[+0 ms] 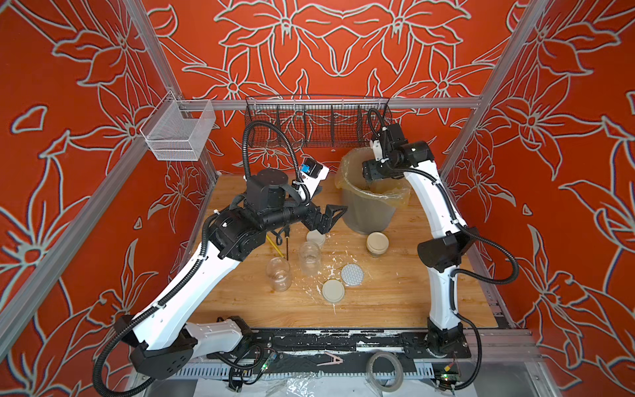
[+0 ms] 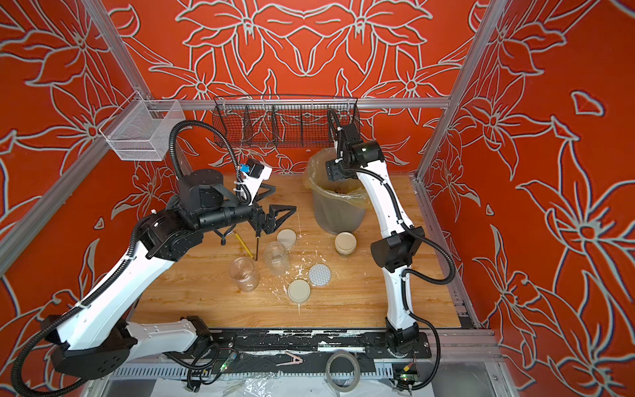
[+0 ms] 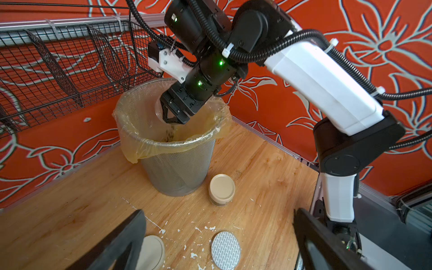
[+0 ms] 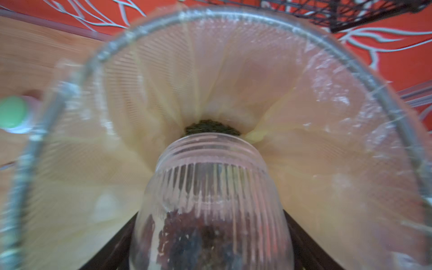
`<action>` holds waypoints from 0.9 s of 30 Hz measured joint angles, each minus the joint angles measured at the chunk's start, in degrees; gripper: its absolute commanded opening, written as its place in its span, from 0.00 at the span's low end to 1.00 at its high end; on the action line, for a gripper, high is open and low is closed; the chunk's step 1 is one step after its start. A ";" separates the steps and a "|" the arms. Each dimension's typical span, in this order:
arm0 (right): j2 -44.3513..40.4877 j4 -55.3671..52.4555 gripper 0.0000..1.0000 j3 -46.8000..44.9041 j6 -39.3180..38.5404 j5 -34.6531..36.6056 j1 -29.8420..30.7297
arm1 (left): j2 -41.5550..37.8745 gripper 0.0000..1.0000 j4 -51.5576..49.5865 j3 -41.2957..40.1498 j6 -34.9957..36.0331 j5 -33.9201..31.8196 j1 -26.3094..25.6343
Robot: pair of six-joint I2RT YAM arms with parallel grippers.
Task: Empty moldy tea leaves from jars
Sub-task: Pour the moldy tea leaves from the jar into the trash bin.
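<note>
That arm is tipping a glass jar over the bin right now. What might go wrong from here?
1. The jar is ribbed glass, held tilted mouth-down by the right gripper; it might slip and drop into the bin.
2. Dark tea leaves sit clumped inside the jar, so some may not fall out.
3. The gripper hangs close to the loose plastic liner; pulling away might snag it.

The left arm (image 1: 192, 285) reaches in high from the near edge with its elbow bent. The left tool (image 1: 328, 220) hangs level in the air, jaws spread wide with nothing between them. The right arm (image 1: 433, 201) stands tall and arches forward, wrist tipped downward, the right tool (image 3: 174, 119) clamped around a tilted jar (image 4: 210, 198).
</note>
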 measured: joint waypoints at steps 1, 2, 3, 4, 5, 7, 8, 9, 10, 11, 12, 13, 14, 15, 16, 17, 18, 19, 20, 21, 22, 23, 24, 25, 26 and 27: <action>-0.11 0.15 0.28 -0.02 0.02 0.44 -0.15 | 0.15 0.98 0.87 -0.42 1.46 0.07 0.00; -0.15 0.37 0.28 -0.13 -0.11 1.33 -0.15 | 0.39 0.97 1.60 -0.50 2.86 0.15 0.00; -0.15 0.48 0.28 -0.15 -0.22 1.53 -0.20 | 0.72 0.97 2.47 -0.50 4.11 0.26 0.00; -0.15 0.42 0.29 -0.15 -0.22 1.46 -0.44 | 1.18 0.97 3.58 -0.50 5.62 0.37 0.00; -0.15 0.28 0.29 -0.15 -0.11 1.14 -0.70 | 1.73 0.97 4.66 -0.50 7.26 0.48 0.00; -0.24 0.20 0.29 -0.15 0.24 0.22 -1.22 | 2.99 0.97 6.71 -0.48 10.47 0.52 0.00; -0.31 0.24 0.29 -0.15 0.48 -0.15 -1.29 | 3.80 0.97 7.82 -0.48 12.24 0.52 0.00; -0.37 0.26 0.29 -0.15 0.74 -0.46 -1.44 | 4.63 0.97 8.90 -0.48 13.94 0.52 0.00; -0.57 0.31 0.29 -0.15 1.05 -0.83 -1.51 | 5.88 0.97 9.92 -0.24 16.09 0.52 0.00; -0.83 0.31 0.29 -0.15 1.36 -1.36 -1.66 | 7.32 0.97 10.78 0.28 18.18 0.50 0.00; -1.09 0.33 0.29 -0.15 1.64 -1.75 -1.68 | 8.72 0.97 11.58 0.85 19.78 0.52 0.00; -1.51 0.39 0.29 -0.15 2.08 -2.36 -1.81 | 10.40 0.97 12.31 1.64 21.29 0.72 0.15; -1.99 0.55 0.29 -0.15 2.62 -2.86 -1.99 | 12.26 0.97 13.22 2.62 22.58 1.46 0.50; -2.49 0.76 0.29 -0.15 3.13 -3.78 -2.21 | 13.75 0.97 14.10 3.37 23.41 2.40 0.94; -3.10 1.22 0.29 -0.33 3.82 -4.74 -2.38 | 15.41 0.97 15.15 4.22 24.17 3.28 1.64; -3.96 1.70 0.29 -0.61 4.59 -5.97 -2.71 | 17.07 0.97 16.22 5.18 25.05 4.39 2.47; -4.76 2.16 0.28 -0.87 5.31 -7.13 -3.10 | 18.47 0.97 17.05 6.05 25.70 5.27 3.19; -5.64 2.60 0.28 -1.07 6.08 -8.52 -3.67 | 19.98 0.97 17.81 7.21 26.60 6.16 3.96; -6.34 2.93 0.28 -1.11 6.80 -9.90 -4.26 | 21.20 0.97 18.53 8.17 27.36 6.88 4.52; -7.04 3.30 0.29 -1.11 7.50 -11.37 -4.94 | 22.69 0.97 19.21 9.46 28.33 8.02 5.29; -7.80 3.74 0.28 -1.11 8.20 -12.61 -5.64 | 23.98 0.97 20.17 10.58 29.09 9.14 5.88; -8.46 4.17 0.28 -1.11 8.79 -13.88 -6.12 | 25.00 0.97 21.20 11.47 29.68 10.12 6.32; -9.03 4.57 0.28 -1.14 9.29 -15.13 -6.73 | 26.21 0.97 22.53 12.39 30.32 11.76 6.99; -9.51 4.83 0.28 -1.16 9.84 -16.31 -7.26 | 27.30 0.97 23.80 13.16 30.91 13.18 7.45; -9.94 5.07 0.28 -1.18 10.21 -17.38 -7.61 | 28.39 0.97 25.29 13.84 31.56 14.56 7.87; -10.36 5.29 0.28 -1.22 10.51 -18.53 -7.82 | 29.44 0.97 26.99 14.38 32.20 15.80 8.15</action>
